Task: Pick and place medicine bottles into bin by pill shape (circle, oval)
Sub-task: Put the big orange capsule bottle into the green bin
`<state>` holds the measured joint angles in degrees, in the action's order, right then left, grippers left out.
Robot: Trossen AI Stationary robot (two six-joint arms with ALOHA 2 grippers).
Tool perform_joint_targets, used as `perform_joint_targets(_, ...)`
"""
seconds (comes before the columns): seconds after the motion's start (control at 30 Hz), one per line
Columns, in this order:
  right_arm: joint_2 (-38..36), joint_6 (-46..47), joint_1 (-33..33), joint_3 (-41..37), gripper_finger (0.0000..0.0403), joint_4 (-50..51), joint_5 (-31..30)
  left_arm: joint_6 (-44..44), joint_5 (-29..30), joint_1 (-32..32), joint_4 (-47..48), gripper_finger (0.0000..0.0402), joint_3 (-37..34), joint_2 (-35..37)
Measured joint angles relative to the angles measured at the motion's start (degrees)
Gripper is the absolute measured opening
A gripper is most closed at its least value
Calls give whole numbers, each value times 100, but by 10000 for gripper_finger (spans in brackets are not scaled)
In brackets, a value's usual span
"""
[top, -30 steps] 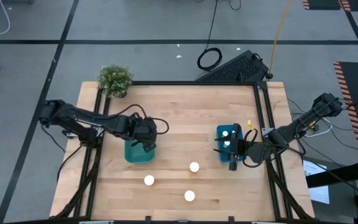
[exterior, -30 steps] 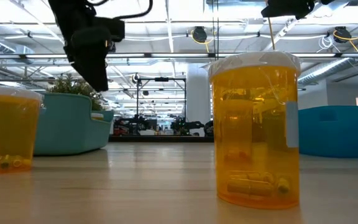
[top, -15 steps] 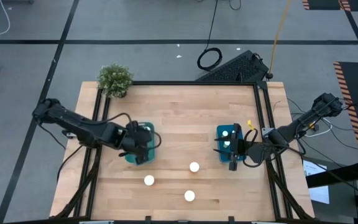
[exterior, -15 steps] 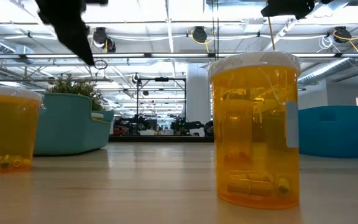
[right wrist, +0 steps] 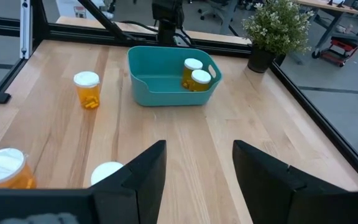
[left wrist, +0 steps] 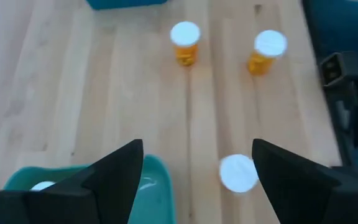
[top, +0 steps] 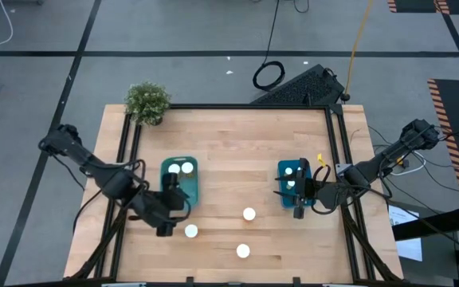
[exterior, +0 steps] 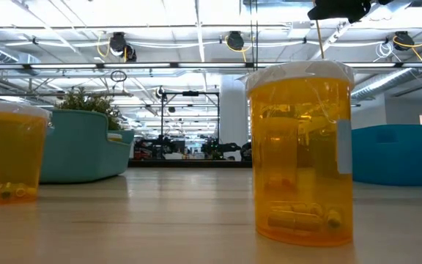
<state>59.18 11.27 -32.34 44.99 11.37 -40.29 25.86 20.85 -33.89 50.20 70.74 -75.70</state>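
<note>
My left gripper (top: 174, 211) (left wrist: 194, 180) hangs open over the wood, just off the near end of the teal bin (top: 179, 191). Two white-capped bottles (top: 180, 168) stand in that bin. Past the open fingers stands a loose bottle (top: 190, 231) (left wrist: 238, 173); two more amber bottles (top: 249, 214) (top: 243, 251) stand upright on the table. My right gripper (top: 293, 198) (right wrist: 194, 177) stays open over the near end of the blue bin (top: 281, 167), which holds capped bottles (top: 296, 169).
A potted plant (top: 147, 101) stands at the table's far left corner. The low view shows one amber bottle (exterior: 299, 154) close up and another (exterior: 6, 158) at its left. Bare wood lies between the two bins.
My left gripper has moved from above the teal bin toward the table's near edge and a little to the left, leaving the low view. The two caps in the teal bin, hidden under it before, now show. My right arm has kept still.
</note>
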Motion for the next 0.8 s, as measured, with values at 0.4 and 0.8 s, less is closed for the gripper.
perform_joint_targets(0.4,0,-72,13,0,180,-2,-11,-32,-98,-208,1089,292,1062,-388)
perform_joint_targets(0.8,0,-149,15,0,180,-4,-13,-373,-888,-187,3072,242,3365,-2078)
